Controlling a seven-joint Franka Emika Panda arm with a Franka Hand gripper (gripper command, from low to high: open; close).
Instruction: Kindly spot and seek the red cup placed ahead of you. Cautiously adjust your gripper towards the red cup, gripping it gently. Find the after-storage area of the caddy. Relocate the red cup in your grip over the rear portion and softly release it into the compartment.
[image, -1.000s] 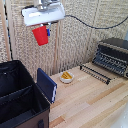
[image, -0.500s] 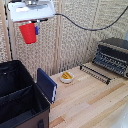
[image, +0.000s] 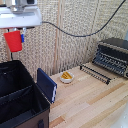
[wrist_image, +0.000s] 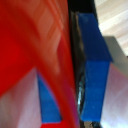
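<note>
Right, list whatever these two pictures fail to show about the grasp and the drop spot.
- Claw fingers: exterior view, mostly behind the red cup; contact unseen.
- Caddy floor: exterior view, too dark; near corner cut off by the edge.
- Wrist view: the cup fills it, blurred; compartment below hidden.
- White bowl contents: exterior view, too small.

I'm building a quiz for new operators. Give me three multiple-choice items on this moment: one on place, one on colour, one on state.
1. Where is the small bright red plastic cup?
A. above the large black soft-sided caddy
B. on the wooden table
C. inside the toaster oven

2. What colour is the panel beside the caddy?
A. green
B. dark blue
C. yellow

3. What is the white boxy gripper doing?
A. open, empty
B. shut on the cup
C. resting on the table

Answers: 1 A, the cup hangs over the caddy; 2 B, the panel shows blue; 3 B, the cup hangs from it, airborne.
</note>
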